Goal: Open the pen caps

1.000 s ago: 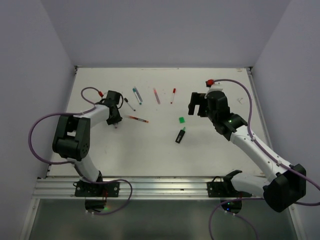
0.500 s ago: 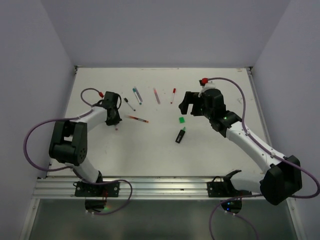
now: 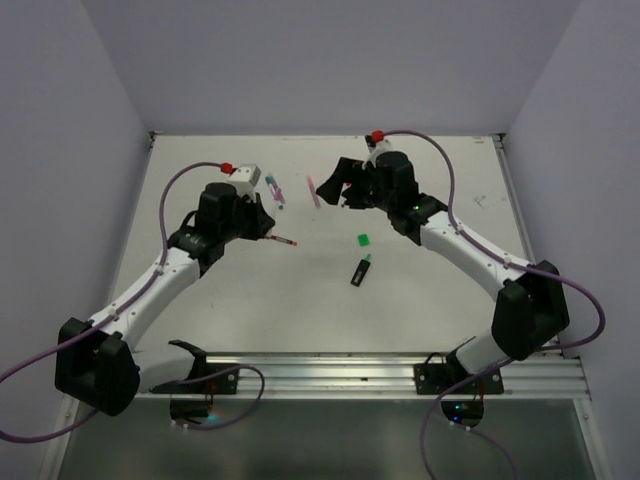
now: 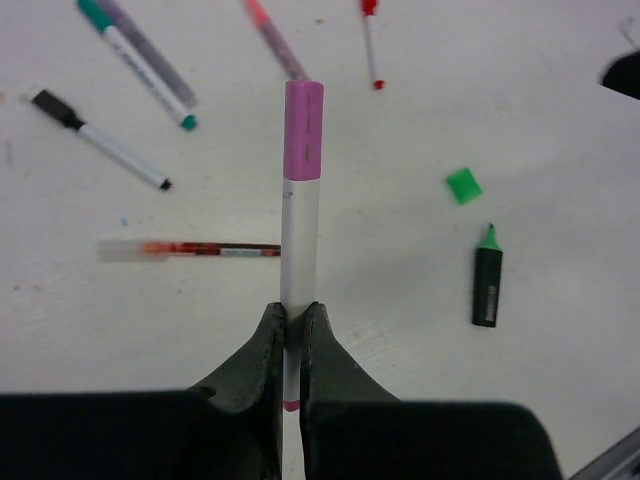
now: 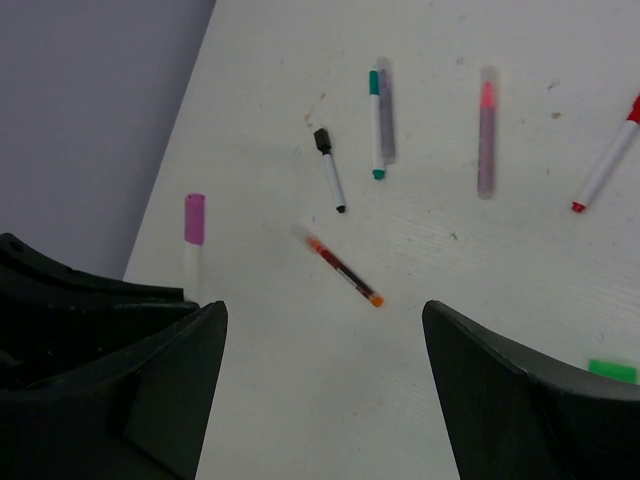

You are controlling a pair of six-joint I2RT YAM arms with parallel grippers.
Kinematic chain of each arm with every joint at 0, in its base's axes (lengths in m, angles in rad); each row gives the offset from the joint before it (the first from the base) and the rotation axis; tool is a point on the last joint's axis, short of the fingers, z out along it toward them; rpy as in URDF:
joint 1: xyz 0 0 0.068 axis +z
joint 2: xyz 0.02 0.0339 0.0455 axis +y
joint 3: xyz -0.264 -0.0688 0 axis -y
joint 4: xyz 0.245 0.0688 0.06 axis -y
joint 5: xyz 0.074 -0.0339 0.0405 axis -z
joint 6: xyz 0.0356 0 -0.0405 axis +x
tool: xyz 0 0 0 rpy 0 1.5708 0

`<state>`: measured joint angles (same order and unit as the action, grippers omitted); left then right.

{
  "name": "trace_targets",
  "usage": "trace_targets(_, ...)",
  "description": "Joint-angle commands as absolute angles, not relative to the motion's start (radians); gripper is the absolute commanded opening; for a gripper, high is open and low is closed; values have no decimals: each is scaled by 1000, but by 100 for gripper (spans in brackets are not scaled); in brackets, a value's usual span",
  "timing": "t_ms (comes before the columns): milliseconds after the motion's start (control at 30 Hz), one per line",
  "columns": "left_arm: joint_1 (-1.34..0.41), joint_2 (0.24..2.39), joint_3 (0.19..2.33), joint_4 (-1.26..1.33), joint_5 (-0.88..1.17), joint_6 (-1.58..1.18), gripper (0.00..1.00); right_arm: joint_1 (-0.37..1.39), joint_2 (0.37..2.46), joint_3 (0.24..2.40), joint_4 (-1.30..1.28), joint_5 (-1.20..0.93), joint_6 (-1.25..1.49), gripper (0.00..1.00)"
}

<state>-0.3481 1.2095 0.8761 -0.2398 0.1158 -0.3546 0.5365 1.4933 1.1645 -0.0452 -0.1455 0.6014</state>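
My left gripper (image 4: 293,312) is shut on a whitish pen (image 4: 300,250) and holds it above the table, with its magenta cap (image 4: 304,130) pointing away from the jaws. In the top view the left gripper (image 3: 258,208) sits left of centre with the cap (image 3: 279,193) sticking out. My right gripper (image 3: 336,186) is open and empty, a short way right of that cap. The right wrist view shows its jaws wide apart (image 5: 322,312), with the magenta cap (image 5: 194,218) just beyond the left finger. A loose green cap (image 3: 363,240) and the uncapped highlighter (image 3: 360,270) lie at mid table.
Other pens lie on the table: a red-orange one (image 4: 190,248), a black-capped one (image 4: 100,140), a teal one (image 4: 150,65), a pink one (image 4: 275,40) and a red-capped one (image 4: 372,45). White walls close the table at the back and both sides.
My left gripper has risen from the table's left side with the magenta-capped pen and moved right. My right gripper has swung left towards it, staying open.
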Motion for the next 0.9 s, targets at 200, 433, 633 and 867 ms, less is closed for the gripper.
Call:
trace_targets(200, -437, 1157, 838, -89, 287, -322, 0, 592, 1615, 1331, 28, -173, 695, 82)
trace_targets(433, -454, 1186, 854, -74, 321, -313, 0, 630, 1686, 1402, 23, -183, 703, 79)
trace_targets(633, -457, 1203, 867, -78, 319, -311, 0, 657, 1726, 1428, 25, -186, 707, 73)
trace_targets(867, -457, 1212, 871, -78, 287, -328, 0, 667, 1726, 1402, 28, -187, 712, 65)
